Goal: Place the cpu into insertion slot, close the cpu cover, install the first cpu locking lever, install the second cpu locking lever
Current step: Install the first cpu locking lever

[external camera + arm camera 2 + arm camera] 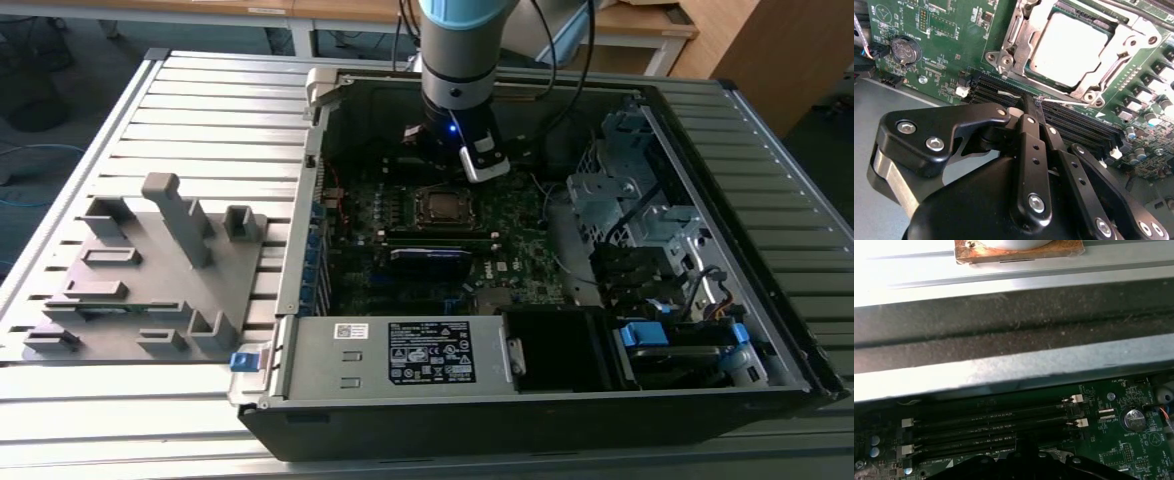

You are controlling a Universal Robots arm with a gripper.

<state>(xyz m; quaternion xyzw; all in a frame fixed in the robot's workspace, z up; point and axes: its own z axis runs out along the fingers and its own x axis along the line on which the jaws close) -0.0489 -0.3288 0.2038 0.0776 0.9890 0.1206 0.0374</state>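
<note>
The cpu (1074,42), with a pale metal top, lies in the insertion slot (441,205) on the green motherboard. The silver cpu cover (1021,30) lies flat around it, with the chip showing through its cut-out. My gripper (1032,102) hangs just beside the socket, over the black memory slots, with its black fingers (1026,140) pressed together. A thin metal locking lever rod (1069,103) runs along the socket's edge right at the fingertips; I cannot tell whether they touch it. In the exterior view the gripper (447,150) sits at the far side of the socket.
The motherboard lies deep in an open computer case (307,100) with tall walls. A power supply (400,350) fills the near side and a drive cage (627,200) the exterior view's right. A grey fixture plate (147,270) stands outside. A coin battery (904,49) sits near the memory slots (989,425).
</note>
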